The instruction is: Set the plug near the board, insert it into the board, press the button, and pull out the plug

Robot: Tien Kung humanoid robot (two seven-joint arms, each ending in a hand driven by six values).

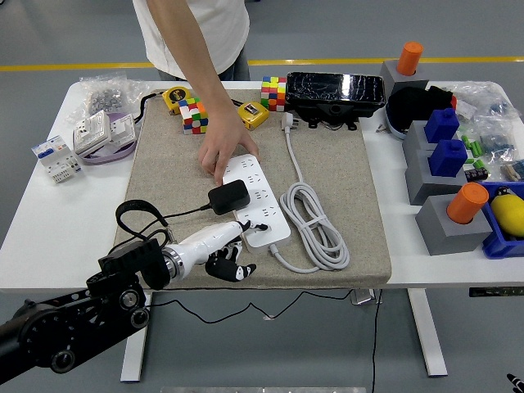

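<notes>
The left hand [223,252], index finger stretched onto the board's near end, the others curled around nothing, sits at 7 o'clock from the board [256,201]; the plug [228,196] sits in it, a person's hand [227,153] pressing its far end.

The black plug [228,196] sits in the white power board [256,201] on the grey mat [327,131]. The left hand [223,253] lies at the board's near end, index finger stretched onto it, the others curled, holding nothing. A person's hand [223,152] presses the board's far end. The board's coiled white cable [315,223] lies beside it.
</notes>
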